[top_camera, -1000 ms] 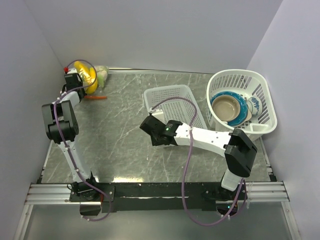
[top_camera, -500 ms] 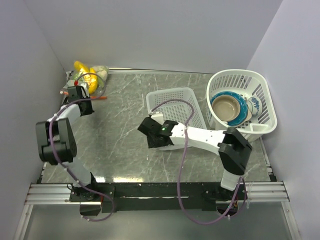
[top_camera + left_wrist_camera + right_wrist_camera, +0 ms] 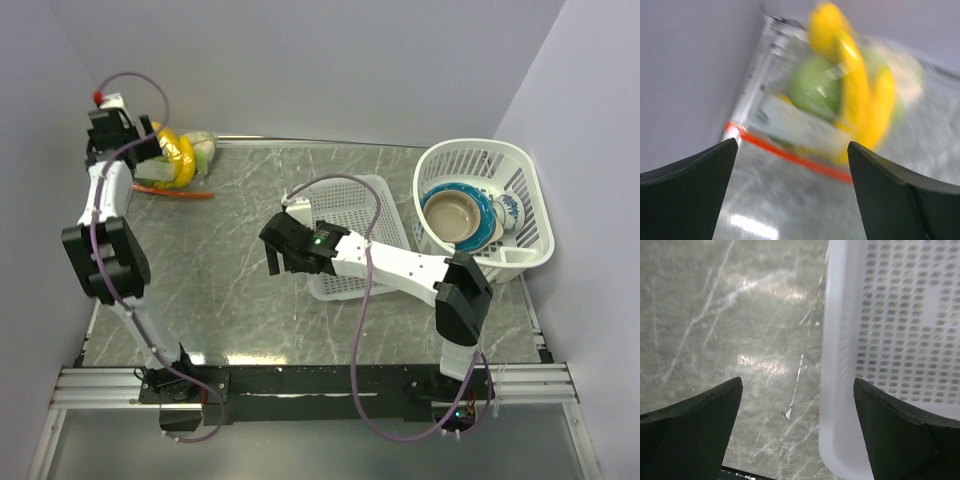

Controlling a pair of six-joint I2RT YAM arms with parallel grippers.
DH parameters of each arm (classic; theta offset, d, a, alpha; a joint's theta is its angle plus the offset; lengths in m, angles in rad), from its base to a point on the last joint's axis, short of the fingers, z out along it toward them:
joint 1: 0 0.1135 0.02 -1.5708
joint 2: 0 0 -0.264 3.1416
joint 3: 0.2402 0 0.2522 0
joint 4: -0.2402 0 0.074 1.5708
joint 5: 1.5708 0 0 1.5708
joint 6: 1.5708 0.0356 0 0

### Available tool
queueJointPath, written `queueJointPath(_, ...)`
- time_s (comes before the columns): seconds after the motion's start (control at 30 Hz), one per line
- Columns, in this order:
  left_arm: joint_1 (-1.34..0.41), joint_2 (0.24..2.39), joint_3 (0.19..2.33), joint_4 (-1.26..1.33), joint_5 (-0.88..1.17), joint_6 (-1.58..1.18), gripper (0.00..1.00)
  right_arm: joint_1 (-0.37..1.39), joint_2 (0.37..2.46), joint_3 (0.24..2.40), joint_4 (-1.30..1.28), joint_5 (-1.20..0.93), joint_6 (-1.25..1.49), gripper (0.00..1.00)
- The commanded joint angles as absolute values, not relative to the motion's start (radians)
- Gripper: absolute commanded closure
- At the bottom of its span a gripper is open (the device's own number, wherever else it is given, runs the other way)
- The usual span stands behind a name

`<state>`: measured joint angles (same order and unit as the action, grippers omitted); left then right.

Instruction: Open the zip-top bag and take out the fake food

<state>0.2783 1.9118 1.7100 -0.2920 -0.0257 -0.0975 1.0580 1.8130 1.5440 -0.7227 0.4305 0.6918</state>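
Note:
The zip-top bag (image 3: 185,165) lies in the far left corner of the table, its orange-red zip strip (image 3: 178,193) facing the near side. Inside it is fake food: a yellow banana bunch (image 3: 178,155) and a pale piece (image 3: 203,150). The blurred left wrist view shows the banana bunch (image 3: 855,85), a green ball (image 3: 815,90) and the zip strip (image 3: 790,156). My left gripper (image 3: 140,150) (image 3: 792,192) hangs open just left of the bag, holding nothing. My right gripper (image 3: 278,250) (image 3: 797,432) is open over the table, empty.
A white rectangular slotted basket (image 3: 345,195) (image 3: 840,365) sits mid-table, its left wall under my right gripper's span. A round white basket (image 3: 530,205) at the right holds a tan bowl (image 3: 452,215) in a blue bowl (image 3: 487,210). Walls stand close on three sides.
My left gripper opened, let go of the bag and rose toward the far left corner. My right gripper opened and moved left; the rectangular basket shifted slightly nearer.

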Motion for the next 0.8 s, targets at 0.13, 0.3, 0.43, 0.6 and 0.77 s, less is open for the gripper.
queueJointPath(0.13,0.359,2.192,1.993,-0.399,-0.104,-0.279,0.01,1.071,1.709,1.546,-0.733,0.541,0.637,0.0)
queueJointPath(0.3,0.367,2.181,1.867,-0.304,-0.136,-0.316,0.03,1.072,1.733,1.551,-0.739,0.532,0.634,0.0)
queueJointPath(0.43,0.383,2.189,1.815,-0.278,-0.104,-0.333,0.03,1.072,1.743,1.554,-0.749,0.541,0.623,0.0)
queueJointPath(0.6,0.391,2.201,1.753,-0.216,-0.12,-0.347,0.03,1.072,1.723,1.534,-0.746,0.557,0.604,0.0)
queueJointPath(0.77,0.391,2.21,1.737,-0.14,-0.163,-0.371,0.03,1.086,1.697,1.511,-0.735,0.574,0.594,0.0)
